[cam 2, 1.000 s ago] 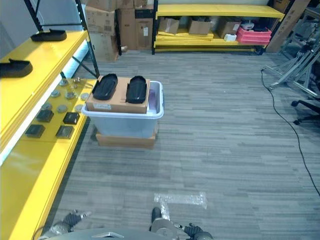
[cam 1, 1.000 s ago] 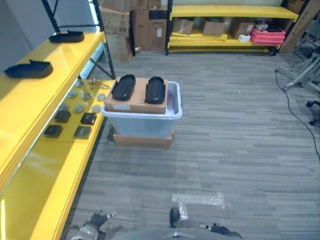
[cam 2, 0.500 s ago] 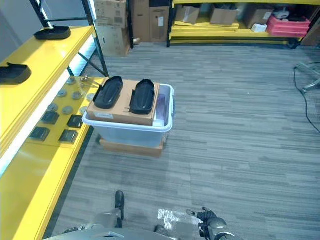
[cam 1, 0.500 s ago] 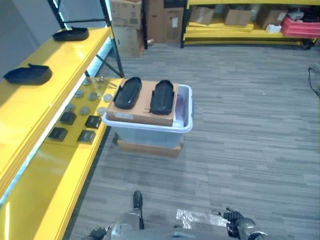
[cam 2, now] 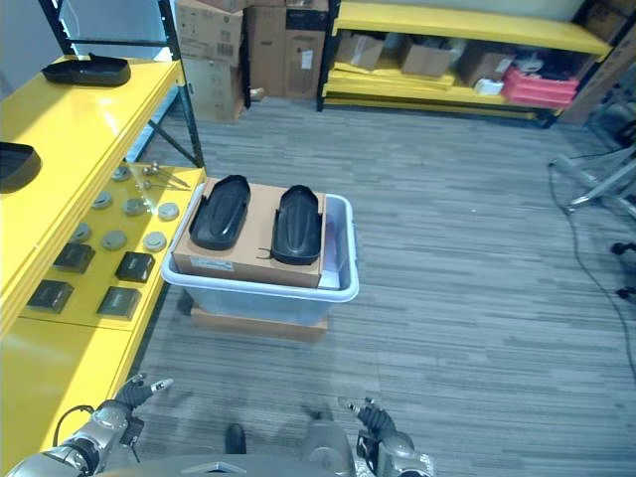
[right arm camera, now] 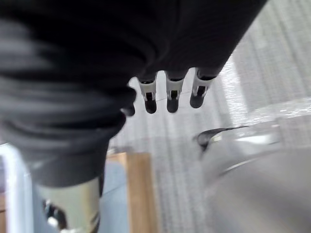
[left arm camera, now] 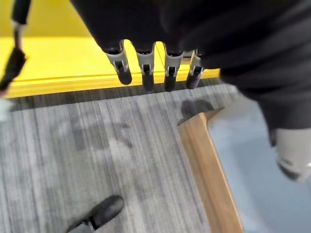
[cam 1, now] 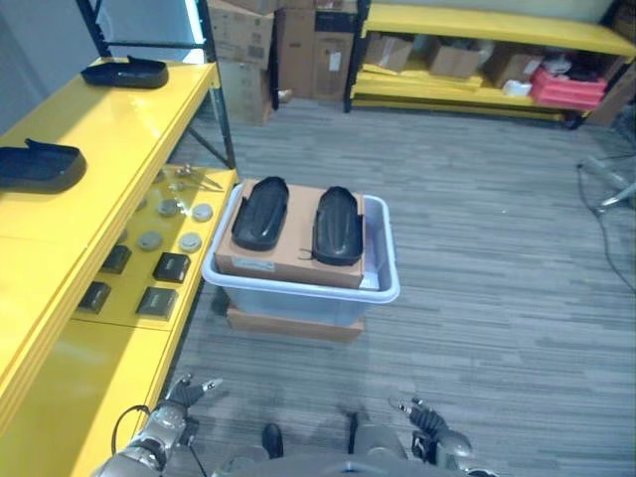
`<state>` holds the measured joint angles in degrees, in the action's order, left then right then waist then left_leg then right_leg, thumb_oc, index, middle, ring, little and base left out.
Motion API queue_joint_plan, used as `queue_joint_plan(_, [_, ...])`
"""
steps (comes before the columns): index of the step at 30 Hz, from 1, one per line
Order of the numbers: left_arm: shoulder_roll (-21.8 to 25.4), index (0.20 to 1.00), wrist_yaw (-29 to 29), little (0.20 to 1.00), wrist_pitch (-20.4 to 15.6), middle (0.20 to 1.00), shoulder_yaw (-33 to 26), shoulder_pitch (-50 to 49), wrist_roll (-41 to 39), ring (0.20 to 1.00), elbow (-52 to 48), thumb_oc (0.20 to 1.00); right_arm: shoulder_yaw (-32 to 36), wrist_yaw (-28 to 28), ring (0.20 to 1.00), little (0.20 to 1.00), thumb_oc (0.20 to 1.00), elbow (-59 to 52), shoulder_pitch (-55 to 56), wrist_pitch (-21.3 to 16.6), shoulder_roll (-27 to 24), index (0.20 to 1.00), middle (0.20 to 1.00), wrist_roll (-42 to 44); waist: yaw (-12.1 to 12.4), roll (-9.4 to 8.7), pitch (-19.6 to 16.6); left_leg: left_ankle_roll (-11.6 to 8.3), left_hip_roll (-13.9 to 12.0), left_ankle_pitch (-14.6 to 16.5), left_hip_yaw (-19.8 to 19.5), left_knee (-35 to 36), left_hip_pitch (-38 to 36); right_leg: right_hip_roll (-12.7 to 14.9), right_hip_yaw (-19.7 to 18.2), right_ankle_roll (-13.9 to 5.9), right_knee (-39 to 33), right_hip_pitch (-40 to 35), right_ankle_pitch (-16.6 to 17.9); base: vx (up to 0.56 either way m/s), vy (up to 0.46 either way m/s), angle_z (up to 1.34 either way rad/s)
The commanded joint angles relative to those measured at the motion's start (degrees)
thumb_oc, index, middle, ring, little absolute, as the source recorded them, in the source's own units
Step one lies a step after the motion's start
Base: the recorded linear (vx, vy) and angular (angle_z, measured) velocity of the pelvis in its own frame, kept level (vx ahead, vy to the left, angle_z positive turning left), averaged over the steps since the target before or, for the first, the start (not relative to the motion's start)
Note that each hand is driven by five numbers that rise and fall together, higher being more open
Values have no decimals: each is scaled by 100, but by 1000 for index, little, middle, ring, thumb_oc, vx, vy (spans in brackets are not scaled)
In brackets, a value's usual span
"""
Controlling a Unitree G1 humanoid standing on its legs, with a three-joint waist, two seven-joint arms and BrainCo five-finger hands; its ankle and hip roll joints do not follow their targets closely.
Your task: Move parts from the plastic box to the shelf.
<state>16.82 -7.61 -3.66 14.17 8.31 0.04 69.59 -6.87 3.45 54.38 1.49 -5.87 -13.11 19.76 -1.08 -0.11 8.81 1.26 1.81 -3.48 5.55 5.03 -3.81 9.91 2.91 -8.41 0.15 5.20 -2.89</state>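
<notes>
Far rack (cam 1: 467,20): cardboard boxes, pink crate (cam 1: 567,86)
Corner: stacked cartons (cam 1: 260,40)
Floor (cam 1: 497,238): grey planks

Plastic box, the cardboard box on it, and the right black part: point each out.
plastic box (cam 2: 343,288): right eye view, on its white rim's right corner.
cardboard box (cam 2: 260,231): right eye view, bare top between the parts.
right black part (cam 2: 298,224): right eye view, its middle.

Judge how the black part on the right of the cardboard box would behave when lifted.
The right black part looks like a stiff moulded shell, probably light. Its smooth rounded top may slip. It lies loose on the cardboard box, so a push would likely slide it.
</notes>
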Motion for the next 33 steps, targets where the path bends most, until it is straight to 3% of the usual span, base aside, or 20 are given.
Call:
queue_joint_plan(1, [-222, 1000, -331, 1000, -90, 1000, 18, 53, -156, 1000, 157, 1000, -269, 643, 1000, 1000, 1000, -709, -356, -242, -583, 1000, 1000, -1106, -52, 43, 48, -524, -664, -84, -86, -10, 106, -59, 156, -118, 159, -375, 662, 175, -236, 25])
queue_joint_plan(2, [-445, 1000, -409, 1000, -102, 1000, 98, -124, 0, 1000, 180, 1000, -200, 904, 1000, 1000, 1000, -1327, -193, -299, -751, 1000, 1000, -1539, -72, 60, 26, -573, -686, -87, -116, -3, 131, -104, 312, -86, -12, -521, 661, 160, -191, 11])
queue_joint_plan(8, [-890, 1000, -450, 1000, -62, 1000, 356, -399, 255, 1000, 434, 1000, 45, 1362, 1000, 1000, 1000, -2328, -412, -448, -943, 1000, 1000, -1693, -50, 151, 55, -708, -777, -102, -171, -3, 320, -123, 638, -118, -515, -694, 723, 64, -85, 11])
queue_joint_plan(15, [-924, 1000, -631, 1000, -19, 1000, 520, -511, 537, 1000, 487, 1000, 107, 1918, 1000, 1000, 1000, -2644, -1228, -486, -1069, 1000, 1000, -1815, 125, 196, 181, -737, -789, -111, -195, -3, 521, -111, 663, -122, -515, -562, 730, 25, -9, 2])
queue_joint_plan(16, [-877, 1000, -747, 1000, -47, 1000, 415, -488, 227, 1000, 460, 1000, 57, 2122, 1000, 1000, 1000, -2476, -1733, -410, -1135, 1000, 1000, -1742, 234, 203, 282, -741, -767, -140, -261, -3, 651, -77, 713, -135, -515, -479, 761, -39, 16, 13])
queue_joint_plan(22, [-811, 1000, -911, 1000, -90, 1000, 650, -328, 104, 1000, 348, 1000, -193, 2405, 1000, 1000, 1000, -1475, -3154, -242, -1436, 1000, 1000, -1568, 494, 275, 512, -741, -674, -213, -400, -3, 1014, 9, 800, -167, -515, -215, 857, -50, 43, 19])
queue_joint_plan(24, [-772, 1000, -921, 1000, -143, 1000, 840, -185, -48, 1000, 250, 1000, -354, 2492, 1000, 1000, 1000, -717, -4135, -190, -1728, 1000, 1000, -1379, 647, 339, 642, -763, -610, -279, -477, -3, 1291, 70, 874, -187, -515, -11, 937, -60, 66, 33])
queue_joint_plan(33, [-799, 1000, -917, 1000, -201, 1000, 1246, 99, -397, 1000, 34, 1000, -1027, 2404, 1000, 1000, 1000, 1061, -5953, -41, -2263, 1000, 1000, -1081, 875, 441, 862, -777, -450, -394, -698, -3, 1761, 166, 963, -226, -515, 311, 1030, 2, 42, 14])
